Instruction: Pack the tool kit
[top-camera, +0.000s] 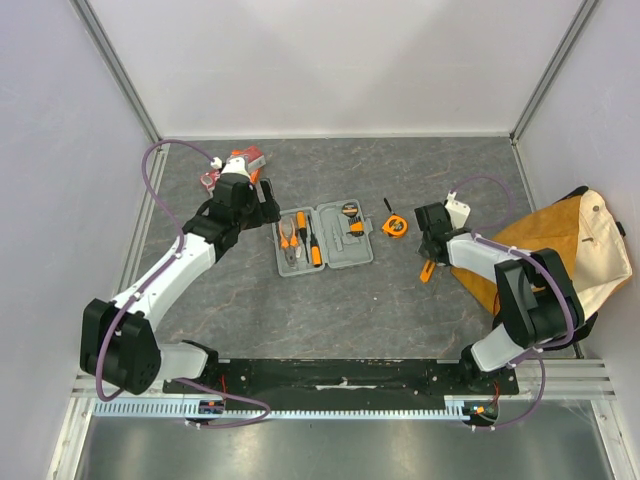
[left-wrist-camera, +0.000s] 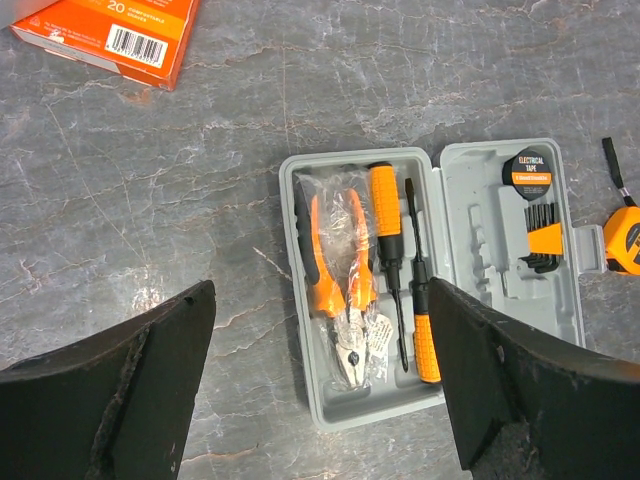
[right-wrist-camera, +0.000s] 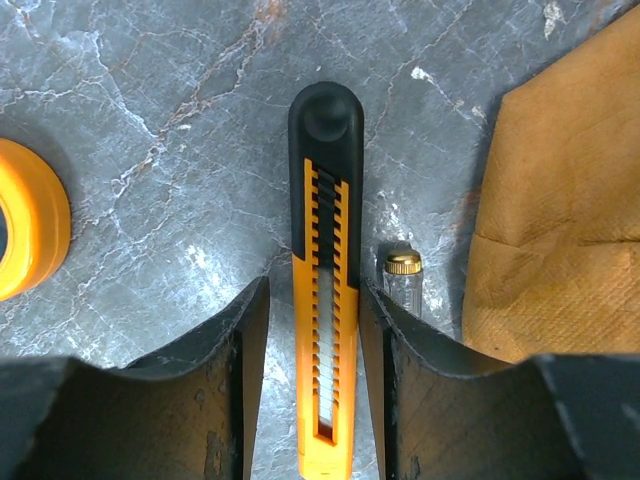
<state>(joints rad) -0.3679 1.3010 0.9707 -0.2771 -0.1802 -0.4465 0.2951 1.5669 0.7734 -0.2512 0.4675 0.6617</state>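
The grey tool kit case (top-camera: 324, 262) lies open in the middle of the table. In the left wrist view its left half (left-wrist-camera: 300, 170) holds bagged orange pliers (left-wrist-camera: 340, 280) and two screwdrivers (left-wrist-camera: 385, 215). The right half holds electrical tape (left-wrist-camera: 527, 167) and hex keys (left-wrist-camera: 545, 245). My left gripper (left-wrist-camera: 318, 300) hovers wide open above the case's back-left corner, holding nothing. My right gripper (right-wrist-camera: 314, 290) straddles an orange-and-black utility knife (right-wrist-camera: 326, 200) that lies flat on the table. Its right finger touches the knife; a gap shows on the left side.
An orange tape measure (top-camera: 395, 226) lies between the case and my right gripper (top-camera: 432, 255). A small clear tube with a brass cap (right-wrist-camera: 403, 280) sits just right of the knife. The tan bag (top-camera: 540, 250) lies at the right. Red-orange packets (left-wrist-camera: 120, 30) lie at the back left.
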